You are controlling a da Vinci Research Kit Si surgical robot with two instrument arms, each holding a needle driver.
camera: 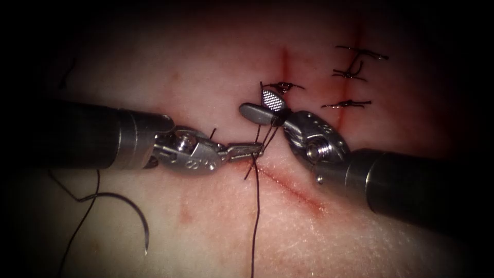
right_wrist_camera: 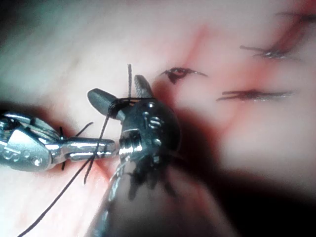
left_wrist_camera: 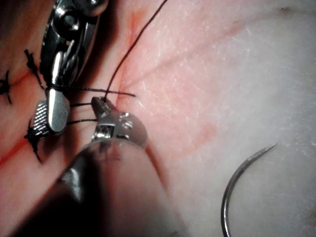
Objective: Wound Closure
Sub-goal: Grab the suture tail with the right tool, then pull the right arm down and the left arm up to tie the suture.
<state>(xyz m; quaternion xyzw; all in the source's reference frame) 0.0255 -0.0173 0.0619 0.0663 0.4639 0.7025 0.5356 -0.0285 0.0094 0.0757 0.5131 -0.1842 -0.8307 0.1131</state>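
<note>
My tissue (camera: 216,67) carries the cut (camera: 293,188). Left tool (camera: 256,150) jaws are clamped on thread (camera: 256,216); right tool (camera: 265,106) jaws gape around strands. Needle (camera: 135,216) lies free at seven o'clock. I'd keep tension even.

pale tissue (camera: 216,67) carries everything here, and the cut (camera: 293,189) runs across it as a red line, with red fluid (camera: 284,62) streaked along a second line higher up. lying free on the tissue, left of the cut, is the curved needle (camera: 135,215) (flat on the surface, not in the tissue). thread (camera: 256,216) trails down across the tissue from the cut. knotted stitches (camera: 347,104) with short cut ends sit on the right side.
</note>
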